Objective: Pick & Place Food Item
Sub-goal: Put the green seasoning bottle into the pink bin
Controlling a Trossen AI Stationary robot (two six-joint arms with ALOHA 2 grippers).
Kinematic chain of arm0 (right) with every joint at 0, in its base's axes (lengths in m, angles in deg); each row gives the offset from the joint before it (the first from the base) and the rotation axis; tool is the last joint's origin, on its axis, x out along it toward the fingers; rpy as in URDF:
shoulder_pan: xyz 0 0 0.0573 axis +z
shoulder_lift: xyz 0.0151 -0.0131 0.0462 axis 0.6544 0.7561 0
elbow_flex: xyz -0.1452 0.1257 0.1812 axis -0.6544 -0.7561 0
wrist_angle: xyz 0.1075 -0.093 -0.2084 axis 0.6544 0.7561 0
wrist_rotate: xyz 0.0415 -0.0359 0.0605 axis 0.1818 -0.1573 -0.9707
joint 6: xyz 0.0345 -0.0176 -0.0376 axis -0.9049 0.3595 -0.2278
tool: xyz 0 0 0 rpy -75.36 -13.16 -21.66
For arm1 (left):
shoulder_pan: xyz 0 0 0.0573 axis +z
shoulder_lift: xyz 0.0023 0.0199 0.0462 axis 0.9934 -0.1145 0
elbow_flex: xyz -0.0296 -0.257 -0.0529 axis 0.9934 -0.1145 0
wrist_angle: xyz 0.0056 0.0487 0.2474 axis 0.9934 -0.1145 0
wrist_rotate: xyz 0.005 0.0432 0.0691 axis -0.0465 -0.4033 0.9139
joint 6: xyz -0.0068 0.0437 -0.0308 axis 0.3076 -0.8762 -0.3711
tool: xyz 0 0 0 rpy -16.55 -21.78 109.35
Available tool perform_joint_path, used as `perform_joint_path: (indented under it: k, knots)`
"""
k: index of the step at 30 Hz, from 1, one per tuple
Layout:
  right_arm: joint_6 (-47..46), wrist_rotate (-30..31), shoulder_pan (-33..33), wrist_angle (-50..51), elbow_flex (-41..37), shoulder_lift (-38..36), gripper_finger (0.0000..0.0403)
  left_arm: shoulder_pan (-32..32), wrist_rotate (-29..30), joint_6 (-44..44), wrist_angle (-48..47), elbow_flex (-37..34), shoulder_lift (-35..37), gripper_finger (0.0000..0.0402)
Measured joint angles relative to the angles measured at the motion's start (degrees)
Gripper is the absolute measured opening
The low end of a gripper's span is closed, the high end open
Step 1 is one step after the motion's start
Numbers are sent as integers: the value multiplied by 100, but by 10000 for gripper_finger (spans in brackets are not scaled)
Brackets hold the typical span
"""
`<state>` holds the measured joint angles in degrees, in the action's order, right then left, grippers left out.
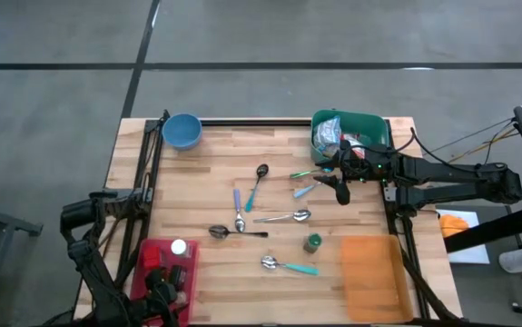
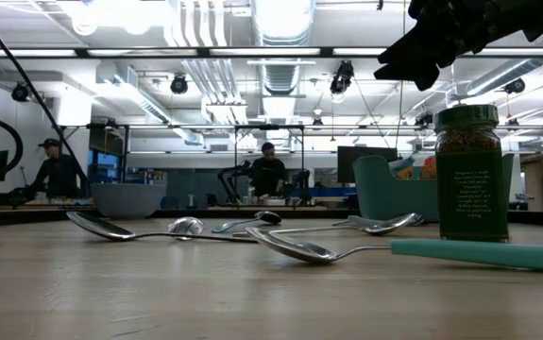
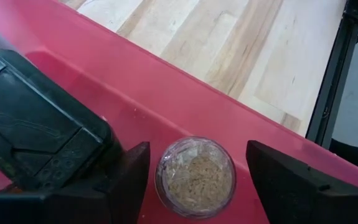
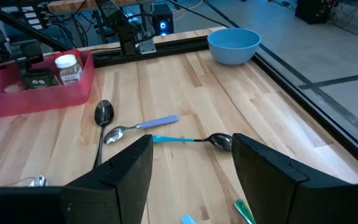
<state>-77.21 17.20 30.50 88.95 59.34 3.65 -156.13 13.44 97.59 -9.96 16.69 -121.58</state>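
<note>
1. Left pincer (image 3: 194, 180): positioned above the red bin (image 3: 166, 81) at the front left corner of the worktop (image 1: 206, 182). Its fingers (image 3: 291, 180) stand spread, one on each side of a small jar (image 3: 195, 176), with a visible gap to the jar on both sides. Nothing is gripped.
2. Jar: stands upside down inside the red bin, long axis vertical, base end facing up toward the wrist camera. Granular tan contents are visible through its base. It is just beside the bin's wall, and a dark box (image 3: 35, 130) lies in the bin next to it.
3. A second jar with a white lid (image 1: 179, 247) stands upright at the far end of the same bin.
4. Right pincer (image 1: 340, 191): held above the worktop, near the green bin (image 1: 369, 123) at the far right corner. Its fingers (image 4: 272, 171) stand apart, with nothing between them.
5. A dark jar with a green lid (image 1: 312, 242) stands upright on the worktop, between the right pincer and the orange tray (image 1: 374, 272).
6. Several spoons (image 1: 283, 218) lie scattered flat across the middle of the worktop, pointing in different directions.
7. A blue bowl (image 1: 182, 130) sits at the far left edge of the worktop.
8. People (image 2: 269, 175) are visible in the room beyond the worktop in the low view.
</note>
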Motion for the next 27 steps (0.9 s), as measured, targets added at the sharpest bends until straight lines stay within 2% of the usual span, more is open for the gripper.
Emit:
perform_joint_path:
  k: [16, 23, 27]
  knots:
    - [0, -1, 0, 0, 0, -2, 214, 18, -82, -35, 26, 12, 713, 269]
    - [0, 1, -2, 0, 0, -1, 214, 25, 476, -108, 56, 44, 1236, 269]
    - [0, -1, 0, 0, 0, -2, 214, 47, 906, -438, 115, 44, 1476, 269]
